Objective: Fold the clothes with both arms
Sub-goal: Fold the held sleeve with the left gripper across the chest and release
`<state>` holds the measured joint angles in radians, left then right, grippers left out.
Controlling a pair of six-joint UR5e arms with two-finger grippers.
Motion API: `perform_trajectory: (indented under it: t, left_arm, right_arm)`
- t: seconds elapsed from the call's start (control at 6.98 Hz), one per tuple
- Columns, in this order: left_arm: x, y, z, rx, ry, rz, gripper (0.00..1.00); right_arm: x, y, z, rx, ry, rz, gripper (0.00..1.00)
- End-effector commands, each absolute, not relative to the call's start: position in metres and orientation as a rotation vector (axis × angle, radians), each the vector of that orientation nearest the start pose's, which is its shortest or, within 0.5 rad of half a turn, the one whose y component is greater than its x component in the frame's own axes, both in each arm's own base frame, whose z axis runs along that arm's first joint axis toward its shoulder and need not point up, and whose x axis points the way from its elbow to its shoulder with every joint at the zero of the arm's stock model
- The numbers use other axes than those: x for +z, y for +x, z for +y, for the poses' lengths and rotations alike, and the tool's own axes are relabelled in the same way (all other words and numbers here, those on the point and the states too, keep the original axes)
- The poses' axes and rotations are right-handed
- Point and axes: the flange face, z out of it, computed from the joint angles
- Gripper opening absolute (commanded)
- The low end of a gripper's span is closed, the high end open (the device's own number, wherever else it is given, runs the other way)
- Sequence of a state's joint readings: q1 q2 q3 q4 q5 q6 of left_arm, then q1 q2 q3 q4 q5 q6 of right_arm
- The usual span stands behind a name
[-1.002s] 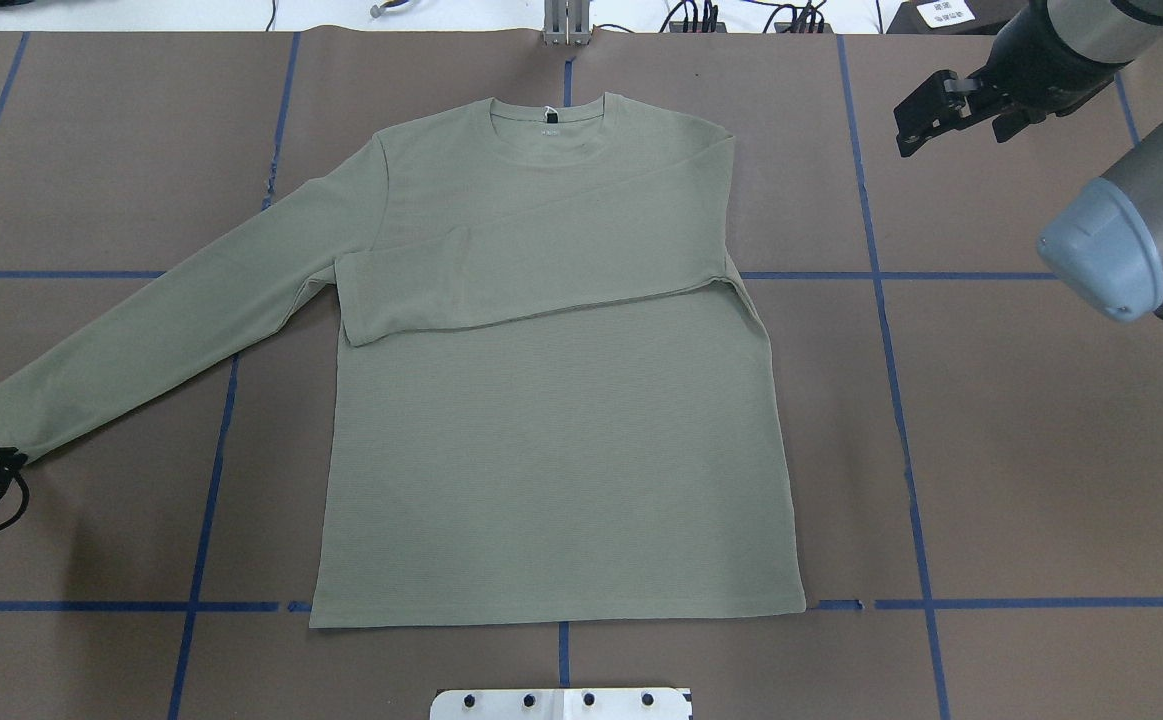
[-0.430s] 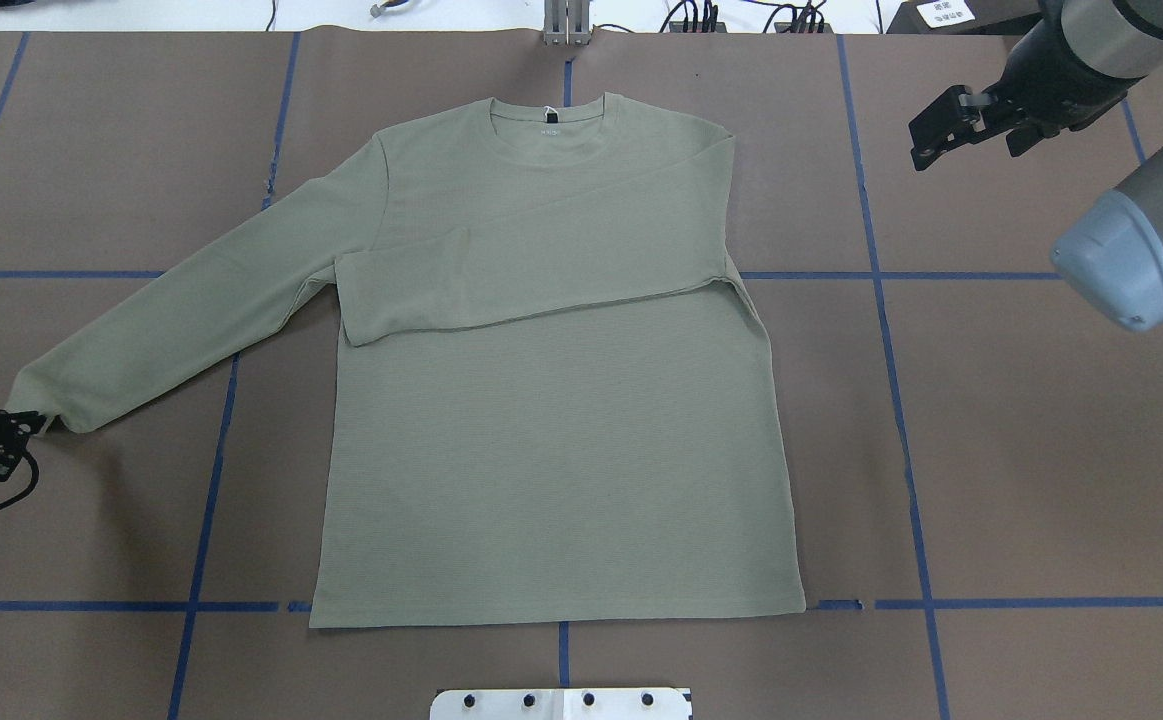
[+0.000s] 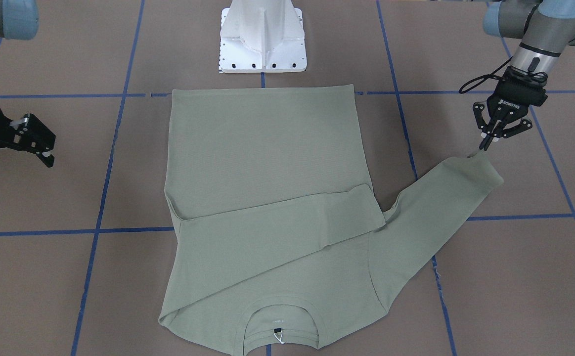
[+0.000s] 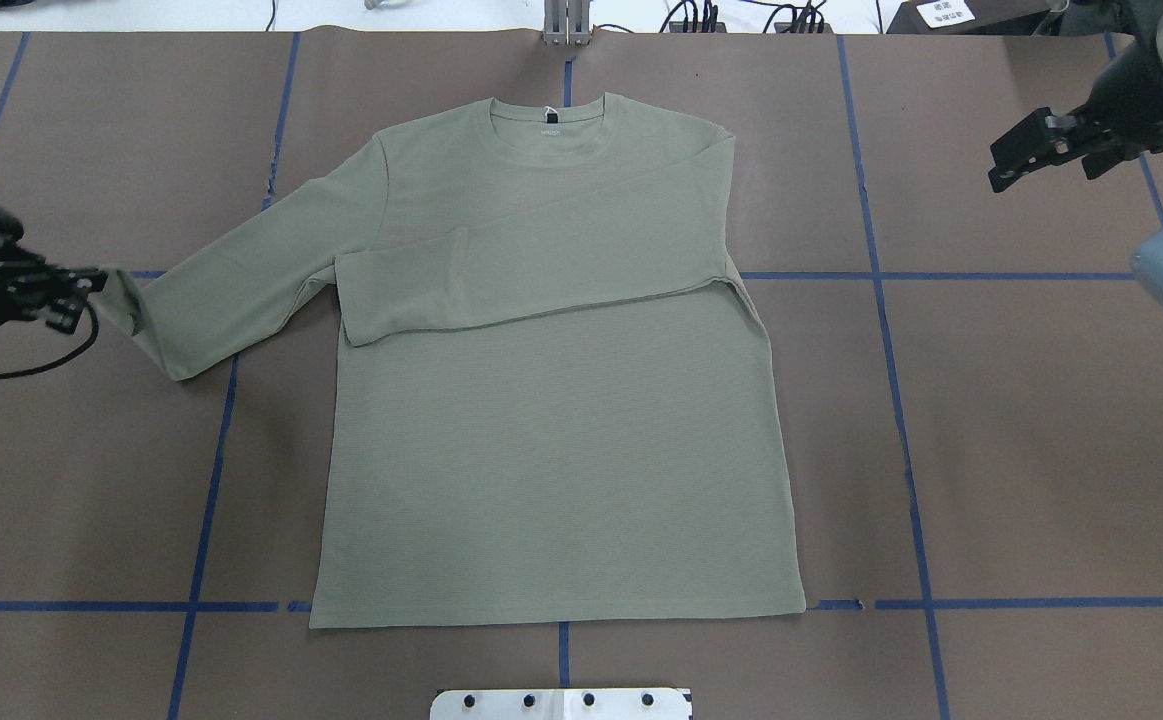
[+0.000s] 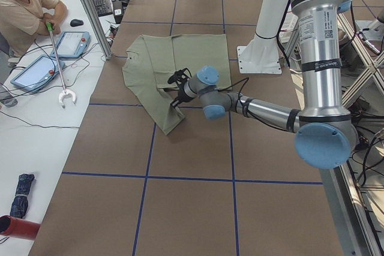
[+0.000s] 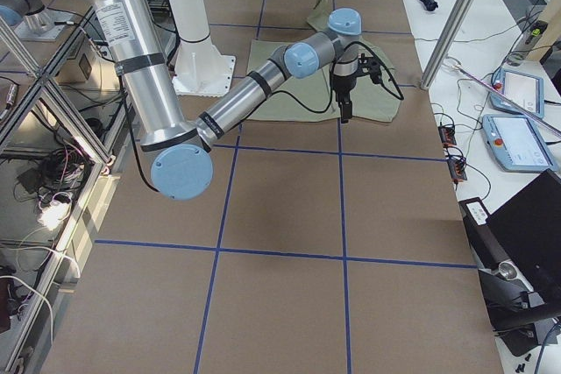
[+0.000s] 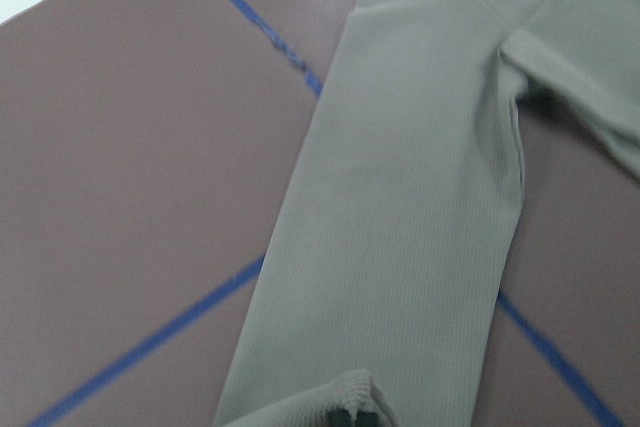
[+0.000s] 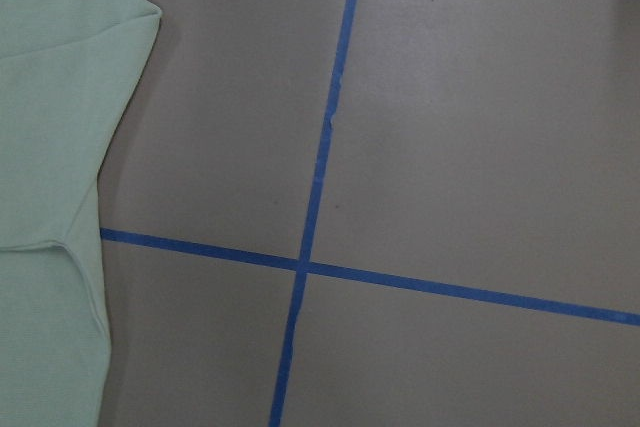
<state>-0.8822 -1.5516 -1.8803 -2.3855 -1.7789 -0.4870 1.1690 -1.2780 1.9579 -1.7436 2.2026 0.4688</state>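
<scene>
Fingers [image 3: 488, 138] of left gripper [image 3: 485, 147] pinched the sleeve cuff [image 3: 487, 170] of the sage-green shirt [image 3: 267, 163]; right gripper [image 3: 50, 152] gaped empty.
Knit looked soft and limp, best held at cuff.

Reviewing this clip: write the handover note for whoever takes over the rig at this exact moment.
left gripper: shut on the cuff of the outstretched sleeve on the robot's left, with the cuff corner lifted.
right gripper: open, empty, off to the right, clear of the shirt.
Shirt: flat, front up, collar far from the robot, hem toward the base.
Done: the other sleeve is folded across the chest.
Left: probably carry the held sleeve over the body, then fold the body itself.
</scene>
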Motion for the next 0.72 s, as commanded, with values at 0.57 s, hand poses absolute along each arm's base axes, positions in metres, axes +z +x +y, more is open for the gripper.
perform_trajectory:
  t: [0.57]
  left_arm:
    - [0.108,0.469,-0.561,0.066,0.640,0.917,0.00]
  right_arm:
    - [0.387,-0.092,-0.526,-0.072,0.171,-0.748,1.00]
